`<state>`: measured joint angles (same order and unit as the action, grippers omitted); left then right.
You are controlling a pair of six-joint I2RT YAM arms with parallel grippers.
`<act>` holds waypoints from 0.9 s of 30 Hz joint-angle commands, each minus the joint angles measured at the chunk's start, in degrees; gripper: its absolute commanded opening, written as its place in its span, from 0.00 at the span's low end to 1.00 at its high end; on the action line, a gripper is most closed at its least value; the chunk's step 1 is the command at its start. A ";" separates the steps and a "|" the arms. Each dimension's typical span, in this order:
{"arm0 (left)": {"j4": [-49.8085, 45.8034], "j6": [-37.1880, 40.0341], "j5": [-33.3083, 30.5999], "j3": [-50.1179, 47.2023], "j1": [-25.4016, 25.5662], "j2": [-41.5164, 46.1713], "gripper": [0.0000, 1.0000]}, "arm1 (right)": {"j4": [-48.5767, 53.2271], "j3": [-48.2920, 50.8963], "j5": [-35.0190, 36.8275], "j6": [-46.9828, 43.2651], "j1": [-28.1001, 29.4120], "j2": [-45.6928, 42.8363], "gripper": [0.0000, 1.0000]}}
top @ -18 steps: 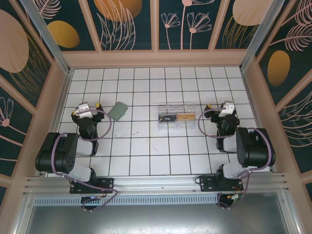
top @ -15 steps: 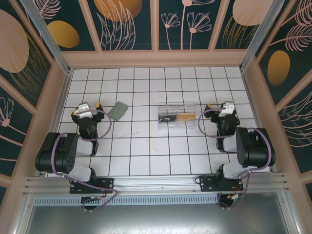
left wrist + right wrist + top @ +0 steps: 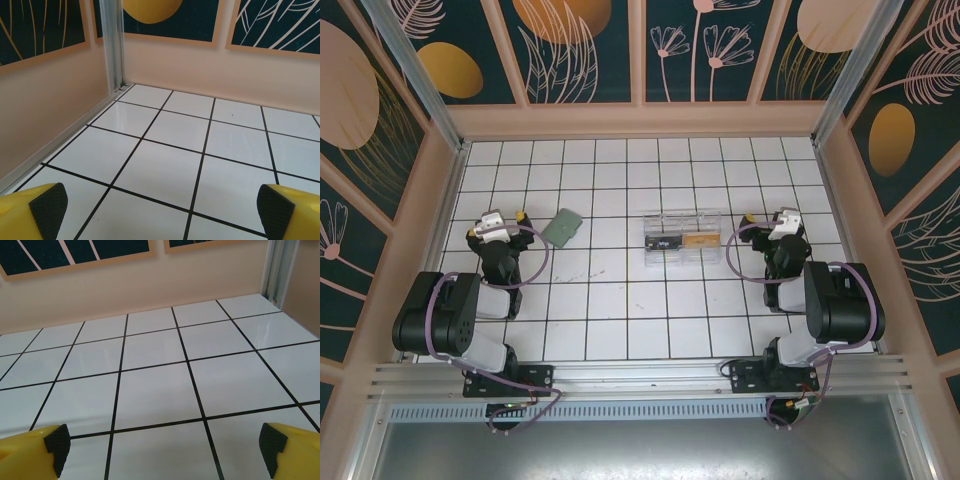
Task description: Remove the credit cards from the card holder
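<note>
The card holder, a small grey-green wallet, lies closed and flat on the white tiled table, left of centre. The credit cards are hidden from view. My left gripper rests just left of the wallet, a short gap apart, jaws open. Its yellow fingers with black pads stand wide apart over bare tile, and my left gripper holds nothing. My right gripper sits at the right side of the table, open. In the right wrist view my right gripper has only tile between its pads.
A clear plastic box with dark and tan contents lies at the table's centre, between the two grippers. Peach walls enclose the table on three sides. An aluminium post marks the far left corner.
</note>
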<state>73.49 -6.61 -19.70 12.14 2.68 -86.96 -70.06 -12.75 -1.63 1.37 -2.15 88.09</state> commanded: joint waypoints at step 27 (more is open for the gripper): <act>-62.62 -34.78 5.13 22.18 -0.21 27.46 0.99 | 47.60 -14.30 7.38 33.83 -0.24 -28.78 0.99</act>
<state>17.34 -34.46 -23.92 38.46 2.61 -59.99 -33.30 -24.43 6.57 24.10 -1.63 61.54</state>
